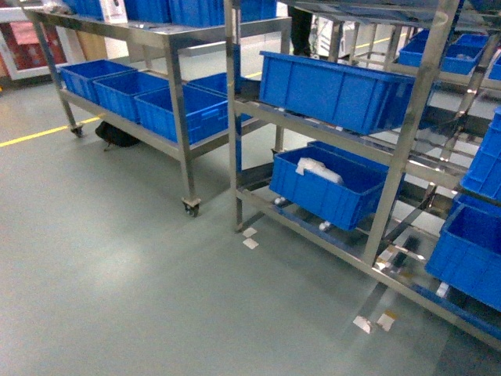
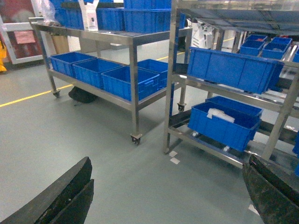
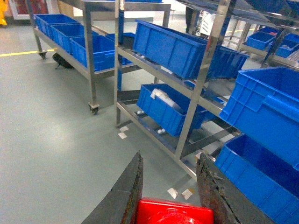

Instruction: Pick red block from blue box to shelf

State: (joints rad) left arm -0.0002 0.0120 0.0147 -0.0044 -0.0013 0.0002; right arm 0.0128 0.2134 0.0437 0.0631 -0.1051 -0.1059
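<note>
One tiered steel shelf [image 1: 415,117] fills the head view's right half, bright blue crates on its rails, grey floor [image 1: 117,274] open at lower left. From my left wrist, my left jaws [image 2: 168,196] hang spread wide at the bottom corners, empty. From my right wrist, my right jaws [image 3: 170,196] clamp the red block [image 3: 174,212] at bottom centre: picked, placing left, I judge.

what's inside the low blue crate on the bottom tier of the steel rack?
The low blue crate on the shelf holds a whitish bundle, maybe bagged. Its walls hide whatever lies beneath or beside that.
</note>
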